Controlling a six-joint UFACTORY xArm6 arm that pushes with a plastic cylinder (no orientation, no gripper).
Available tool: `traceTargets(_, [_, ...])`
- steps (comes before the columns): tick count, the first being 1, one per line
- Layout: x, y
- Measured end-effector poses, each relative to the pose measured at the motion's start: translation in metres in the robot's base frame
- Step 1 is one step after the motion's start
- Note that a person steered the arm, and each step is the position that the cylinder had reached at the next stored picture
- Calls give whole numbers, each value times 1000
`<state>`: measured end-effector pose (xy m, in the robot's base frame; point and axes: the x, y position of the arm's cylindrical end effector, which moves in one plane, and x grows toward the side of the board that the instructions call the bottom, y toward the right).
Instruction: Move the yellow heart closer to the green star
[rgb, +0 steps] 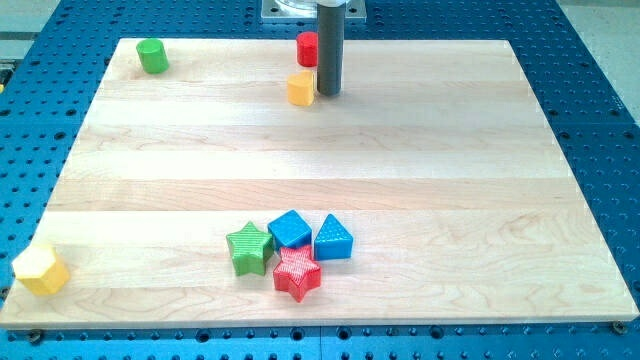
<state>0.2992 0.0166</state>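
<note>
1. sitting near the view's top of the wooden board (500, 200): the yellow heart (300, 88), just to the view's left of my tip (328, 94). touching or only very close, hard to tell.
2. no jaws here at all, only a plain dark rod. nothing squeezed, nothing let go, nothing held.
3. right behind the yellow heart, toward the view's top: a red round block (307, 48).
4. far down near the view's bottom: the green star (249, 247), huddled with a blue square block (290, 229), a blue triangle (333, 238) and a red star (297, 272). well apart from the yellow heart.
5. also there: a green round block (152, 56) in the top left corner and a second yellow block (40, 268) in the bottom left corner. more corners on that one, so likely not the heart.
6. probably light, hard and smooth, so easy to slide on wood. quick to spin or slip sideways if poked off the middle.
7. no picking up, only pushing. best spot to push, at a guess: the middle of the side facing the view's top.
8. tricky part: a tight gap there beside the red round block, so easy to bump it. then a slow push down and a bit to the view's left, toward the green star.
</note>
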Motion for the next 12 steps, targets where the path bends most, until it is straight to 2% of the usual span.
traceTargets(3, [0,0])
traceTargets(5, [19,-40])
traceTargets(6, [-15,-50])
traceTargets(7, [-15,-94])
traceTargets(8, [32,-92])
traceTargets(9, [102,-81])
traceTargets(10, [98,-117])
traceTargets(11, [58,-145])
traceTargets(12, [21,-93])
